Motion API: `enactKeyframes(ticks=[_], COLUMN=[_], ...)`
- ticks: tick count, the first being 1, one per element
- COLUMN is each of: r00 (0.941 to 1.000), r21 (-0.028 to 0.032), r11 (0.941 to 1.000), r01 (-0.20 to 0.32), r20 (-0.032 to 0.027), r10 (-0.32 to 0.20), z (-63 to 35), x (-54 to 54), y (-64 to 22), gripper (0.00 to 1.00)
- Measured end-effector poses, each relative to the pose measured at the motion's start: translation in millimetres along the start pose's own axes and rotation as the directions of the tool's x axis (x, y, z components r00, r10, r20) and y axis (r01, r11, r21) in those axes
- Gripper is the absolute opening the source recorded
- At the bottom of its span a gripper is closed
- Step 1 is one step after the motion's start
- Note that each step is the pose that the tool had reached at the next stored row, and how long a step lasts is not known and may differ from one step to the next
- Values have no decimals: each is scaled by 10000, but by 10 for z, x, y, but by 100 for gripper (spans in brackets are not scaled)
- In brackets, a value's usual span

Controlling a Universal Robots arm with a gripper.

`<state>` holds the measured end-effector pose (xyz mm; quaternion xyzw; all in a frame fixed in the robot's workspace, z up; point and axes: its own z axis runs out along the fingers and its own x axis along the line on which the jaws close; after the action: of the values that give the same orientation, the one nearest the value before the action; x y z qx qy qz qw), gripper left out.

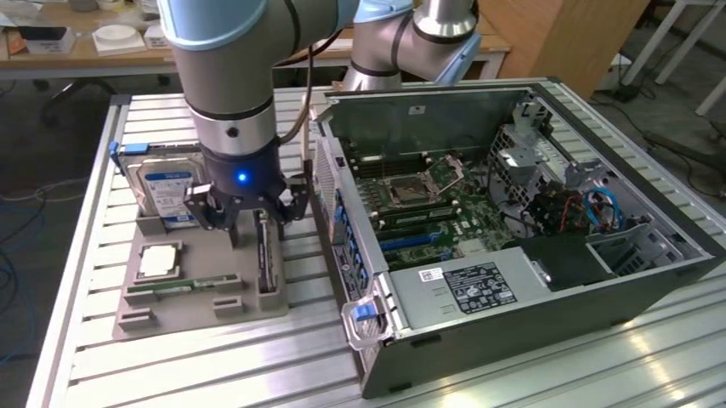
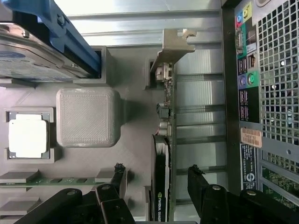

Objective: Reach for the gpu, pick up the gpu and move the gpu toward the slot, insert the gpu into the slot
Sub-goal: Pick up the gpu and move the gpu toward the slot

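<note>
While the gripper (image 2: 156,169) hangs with jaws spread astride the gpu (image 2: 160,154), standing on edge in the grey holder (image 2: 135,121), the card seems off-centre; closing unevenly could tilt or jam it there.

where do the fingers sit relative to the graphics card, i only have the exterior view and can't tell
Observer: The open gripper straddles the graphics card, with a gap on each side, not touching it.
Operator: is the card sitting in its holder
Observer: Yes, it stands on edge in a groove of the gray holder, with its silver bracket at the end farther from the gripper.
Operator: what's right beside it
Observer: The computer case's port panel runs alongside, with bare table slats between it and the card.
</note>
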<state>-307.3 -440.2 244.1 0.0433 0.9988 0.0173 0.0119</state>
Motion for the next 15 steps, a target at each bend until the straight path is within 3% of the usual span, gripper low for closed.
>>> enactKeyframes(ticks=[15], r00=[10000], r21=[0], r11=[10000], r01=[-1], r20=[1], r10=[1], z=[66], x=[-9], y=[-5], gripper=[65])
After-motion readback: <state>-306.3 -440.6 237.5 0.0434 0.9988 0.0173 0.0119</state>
